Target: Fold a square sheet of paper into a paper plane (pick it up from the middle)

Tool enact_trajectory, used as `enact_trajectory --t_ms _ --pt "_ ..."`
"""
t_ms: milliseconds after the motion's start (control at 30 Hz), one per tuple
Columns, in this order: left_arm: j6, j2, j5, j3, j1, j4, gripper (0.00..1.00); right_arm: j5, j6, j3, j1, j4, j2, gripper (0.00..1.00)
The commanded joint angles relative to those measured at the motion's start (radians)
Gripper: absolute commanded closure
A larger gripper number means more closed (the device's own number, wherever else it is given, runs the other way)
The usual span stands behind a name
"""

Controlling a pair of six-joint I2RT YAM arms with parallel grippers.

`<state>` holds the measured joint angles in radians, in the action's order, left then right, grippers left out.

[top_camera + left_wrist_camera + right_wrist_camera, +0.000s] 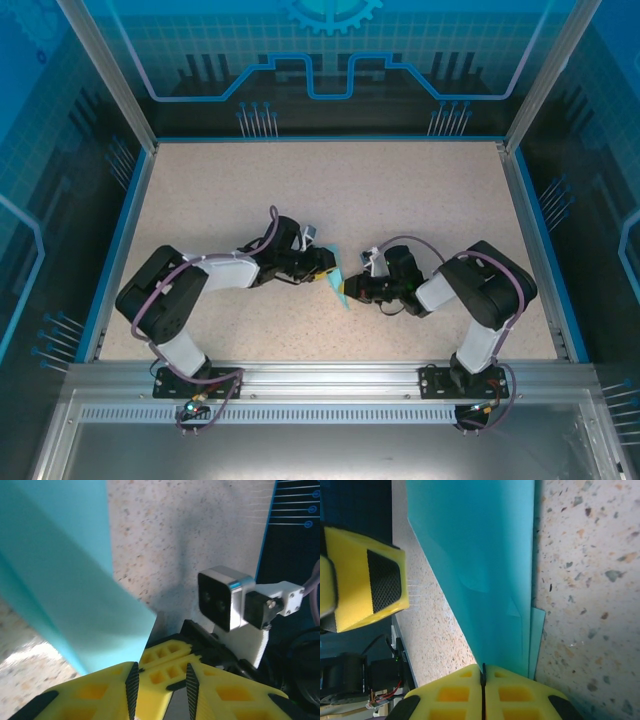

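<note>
Middle: folded paper sheet [338, 287] stands between left gripper [326, 263] and right gripper [352, 290], closing that gap.
Far tabletop [330, 190]: open.
Sides: blue rim [121, 240] walls it in.

The top external camera is fixed high above and behind the arm bases. It looks down and forward over the whole table [330, 190], with the near edge at the bottom of its view. The left wrist camera sits just behind the left gripper [161, 672] and looks along its fingers, low over the table surface at very close range. The right wrist camera sits likewise behind the right gripper [483, 667]. All three views share the paper sheet [338, 285] at mid-table, towards the near edge. The left wrist view also takes in the right arm's camera housing [222, 597]; the right wrist view takes in one left finger [365, 580].
</note>
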<state>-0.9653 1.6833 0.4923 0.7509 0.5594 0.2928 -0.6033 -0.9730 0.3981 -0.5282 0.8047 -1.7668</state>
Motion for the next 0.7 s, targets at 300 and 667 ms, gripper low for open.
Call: enact_trajectory --t_ms 300,667 --pt "0.033 0.110 0.013 0.072 0.010 0.048 0.66 -0.004 0.032 0.010 0.019 -0.077 0.009 0.88" --pt "0.028 0.114 0.003 0.077 0.011 0.036 0.66 0.024 0.116 0.037 0.003 -0.205 0.060 0.79"
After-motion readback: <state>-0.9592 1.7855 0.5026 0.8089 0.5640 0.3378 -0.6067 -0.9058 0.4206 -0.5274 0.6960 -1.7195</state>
